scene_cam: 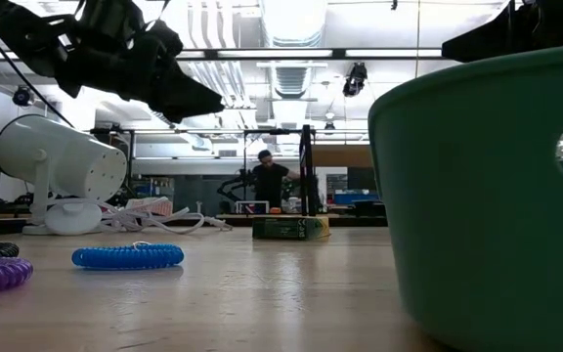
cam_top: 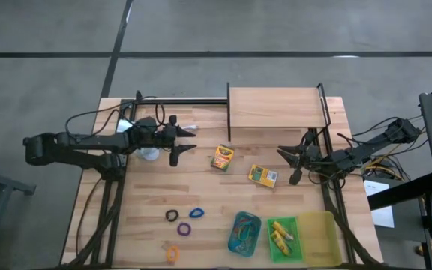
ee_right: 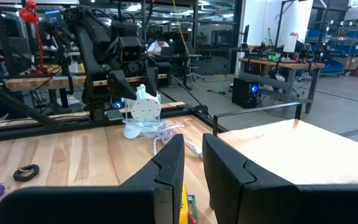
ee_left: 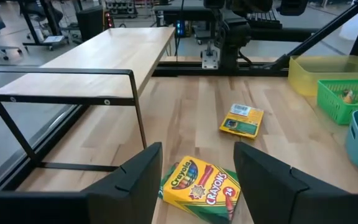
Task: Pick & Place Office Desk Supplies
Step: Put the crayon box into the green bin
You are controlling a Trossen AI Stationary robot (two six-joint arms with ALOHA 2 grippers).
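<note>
Behind the wooden table [cam_top: 148,225] is a big workshop with bright ceiling lights, and a person stands far off at a bench in the low view.

Some of the job looks done. The teal tray [cam_top: 244,232] has some thin loops inside. The green tray [cam_top: 282,238] has little yellow pieces in it. The yellow tray [cam_top: 322,238] looks bare, as far as I can tell.

A lot is left, I think. Two crayon boxes lie out on the wood. One crayon box [ee_left: 201,186] sits near the middle of the table, in front of the low wooden shelf [cam_top: 276,112]. The other crayon box [cam_top: 262,175] lies a bit closer to the trays. Four loops are apart from the trays on the near left part of the table: a black loop [cam_top: 172,216], a blue loop [scene_cam: 128,256], a purple loop [cam_top: 184,229] and an orange loop [cam_top: 172,253]. A white lamp [scene_cam: 57,166] with its cord stands at the back left.

The left gripper [cam_top: 183,149] hangs above the table, next to the lamp. It points at the first crayon box. Its two fingers are about half open and hold nothing. The box shows right between them in the left wrist view, but they do not touch it.

The right gripper [cam_top: 292,164] hangs by the right end of the shelf, near the second crayon box. Its fingers are close together with a thin gap. They hold nothing.
</note>
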